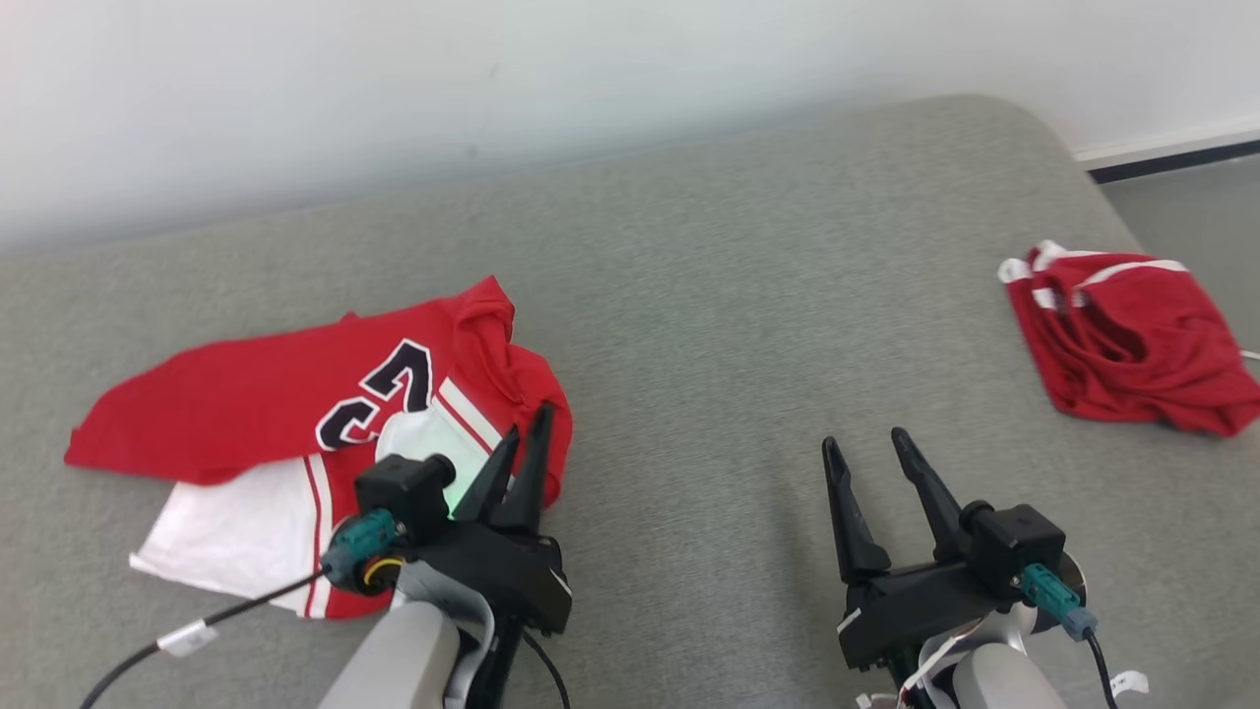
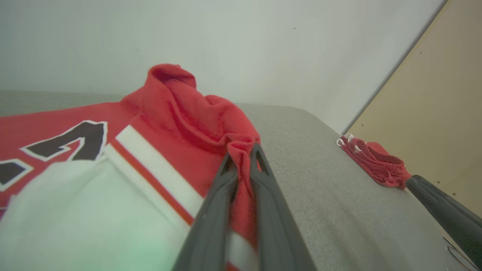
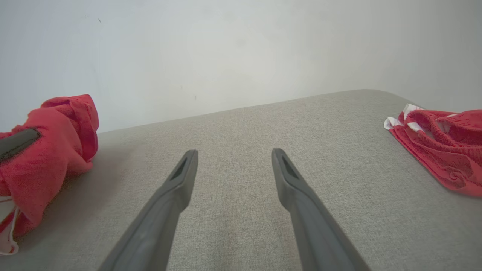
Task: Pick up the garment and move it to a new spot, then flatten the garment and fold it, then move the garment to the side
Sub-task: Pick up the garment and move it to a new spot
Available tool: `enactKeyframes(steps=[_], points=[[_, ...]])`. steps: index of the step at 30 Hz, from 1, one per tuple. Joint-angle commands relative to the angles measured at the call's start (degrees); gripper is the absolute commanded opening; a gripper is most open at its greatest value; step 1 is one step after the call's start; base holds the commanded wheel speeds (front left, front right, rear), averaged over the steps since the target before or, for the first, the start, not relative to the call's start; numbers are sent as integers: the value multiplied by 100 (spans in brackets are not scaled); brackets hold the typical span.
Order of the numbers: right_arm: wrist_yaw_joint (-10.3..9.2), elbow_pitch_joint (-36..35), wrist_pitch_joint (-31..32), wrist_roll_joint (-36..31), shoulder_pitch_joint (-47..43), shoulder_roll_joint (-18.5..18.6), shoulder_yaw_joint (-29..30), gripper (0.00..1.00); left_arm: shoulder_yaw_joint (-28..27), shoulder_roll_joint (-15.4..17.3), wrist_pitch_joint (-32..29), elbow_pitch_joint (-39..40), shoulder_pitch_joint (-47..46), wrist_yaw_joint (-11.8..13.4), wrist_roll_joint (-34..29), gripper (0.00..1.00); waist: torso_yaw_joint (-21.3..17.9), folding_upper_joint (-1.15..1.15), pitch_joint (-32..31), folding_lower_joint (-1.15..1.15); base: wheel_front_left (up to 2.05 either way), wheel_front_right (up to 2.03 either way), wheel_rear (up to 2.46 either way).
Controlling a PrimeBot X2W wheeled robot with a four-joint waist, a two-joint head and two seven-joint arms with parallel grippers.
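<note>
Left gripper [image 1: 529, 425] is reaching low at the near left, jaws clamping together on a raised red fold of the jersey [image 1: 246, 404]. Right gripper [image 1: 864, 440] is hovering alongside, jaws standing apart over the bare grey woven surface [image 1: 728, 295]. Jersey is lying crumpled at left: red knit, white panel, black numerals. Farther right, by the rounded corner, a second red mesh garment [image 1: 1132, 340] is sitting bunched, white-trimmed.
</note>
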State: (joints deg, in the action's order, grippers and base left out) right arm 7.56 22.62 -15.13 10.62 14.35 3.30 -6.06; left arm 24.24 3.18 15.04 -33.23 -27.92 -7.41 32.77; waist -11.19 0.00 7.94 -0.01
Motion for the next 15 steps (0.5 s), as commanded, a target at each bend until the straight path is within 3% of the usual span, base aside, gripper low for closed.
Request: enactKeyframes(steps=[1, 2, 7, 15], points=[[-14, 1, 1, 42, -90, -30, -26, 100, 42, -26, 19, 71, 142, -11, -65, 52, -270, 0, -221, 1, 0, 0, 0], [-14, 7, 1, 51, -103, -29, -29, 100, 50, -29, 20, 106, 195, -11, -96, 100, -283, 0, -235, 1, 0, 0, 0], [-14, 49, 1, 83, -149, -37, -17, 100, -236, -15, 20, 198, 444, 27, -128, 100, -252, 0, -294, 1, 0, 0, 0], [-14, 27, 2, 191, -233, -45, -59, 100, -1273, -24, 19, 662, 1131, 282, -1102, 100, 101, 0, -422, 1, 0, 0, 0]])
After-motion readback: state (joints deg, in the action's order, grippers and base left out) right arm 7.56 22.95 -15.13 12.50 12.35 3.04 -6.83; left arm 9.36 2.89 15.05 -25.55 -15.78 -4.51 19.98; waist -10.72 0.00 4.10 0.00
